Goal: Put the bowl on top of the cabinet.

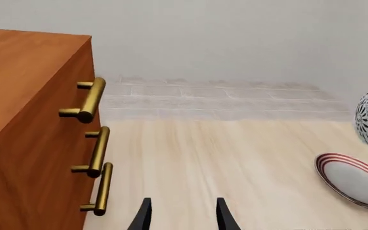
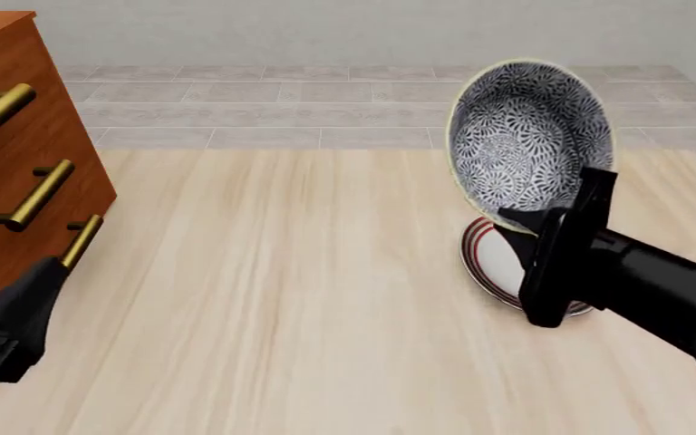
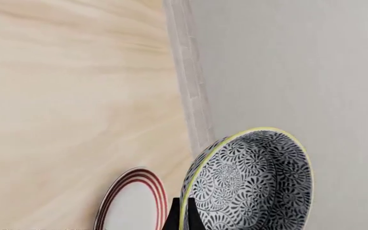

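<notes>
Right gripper [image 2: 529, 227] clamped on the near rim of the bowl [image 2: 529, 136], holding it tilted above the plate [image 2: 493, 267] at right, presumably for carrying to the cabinet [image 2: 15, 136] far left; left gripper [image 1: 182, 215] apart, idle.

The tabletop [image 2: 287, 299] is pale wood with a soft lengthwise grain, ending at its far edge against a band of light grey tiles (a plain wall rises behind them). On it, at the left, stands the cabinet [image 2: 15, 118], its handles facing right. Well apart, toward the right, lies the plate [image 2: 493, 263], white with red rings.
</notes>
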Controlling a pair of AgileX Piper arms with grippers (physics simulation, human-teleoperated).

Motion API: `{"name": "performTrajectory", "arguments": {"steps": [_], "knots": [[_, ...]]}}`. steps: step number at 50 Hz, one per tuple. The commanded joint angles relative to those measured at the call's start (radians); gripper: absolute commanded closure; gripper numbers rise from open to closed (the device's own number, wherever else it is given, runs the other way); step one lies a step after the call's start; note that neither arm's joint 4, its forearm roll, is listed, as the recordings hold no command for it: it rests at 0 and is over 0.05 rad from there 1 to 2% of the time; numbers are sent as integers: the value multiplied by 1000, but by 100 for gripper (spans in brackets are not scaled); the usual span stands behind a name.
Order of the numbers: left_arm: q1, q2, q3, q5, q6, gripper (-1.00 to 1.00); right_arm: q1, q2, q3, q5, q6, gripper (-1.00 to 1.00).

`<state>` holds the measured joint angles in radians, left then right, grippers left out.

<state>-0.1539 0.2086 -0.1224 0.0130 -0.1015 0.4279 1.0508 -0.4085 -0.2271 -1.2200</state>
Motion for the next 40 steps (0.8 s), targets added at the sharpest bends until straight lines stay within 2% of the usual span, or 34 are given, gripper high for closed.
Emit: {"name": "performTrajectory", "arguments": {"steps": [1, 4, 11, 12, 15, 16, 17, 18, 19, 20, 23, 40], "knots": [[-137, 177, -205, 113, -99, -100, 6, 4, 24, -26, -14, 100], [-173, 207, -254, 153, -110, -100, 7, 5, 26, -26, -11, 100], [-271, 316, -411, 271, -195, -100, 5, 11, 48, -42, -19, 100], [-271, 316, -412, 272, -195, -100, 5, 11, 48, -42, -19, 100], [-332, 345, -479, 325, -240, -100, 6, 12, 50, -44, -20, 100], [-340, 346, -496, 334, -234, -100, 7, 14, 49, -42, -16, 100], [-361, 357, -518, 343, -239, -100, 8, 16, 33, -18, 13, 100], [-361, 365, -525, 351, -242, -100, 8, 14, 20, 1, 38, 100], [-361, 365, -525, 351, -242, -100, 8, 14, 20, 1, 38, 100], [-378, 386, -546, 362, -242, -100, 16, 14, 42, -33, 6, 100], [-375, 410, -591, 378, -223, -100, 21, 10, 45, -31, 7, 100], [-440, 574, -835, 469, -293, -100, 36, -10, 58, -14, -4, 100]]}}
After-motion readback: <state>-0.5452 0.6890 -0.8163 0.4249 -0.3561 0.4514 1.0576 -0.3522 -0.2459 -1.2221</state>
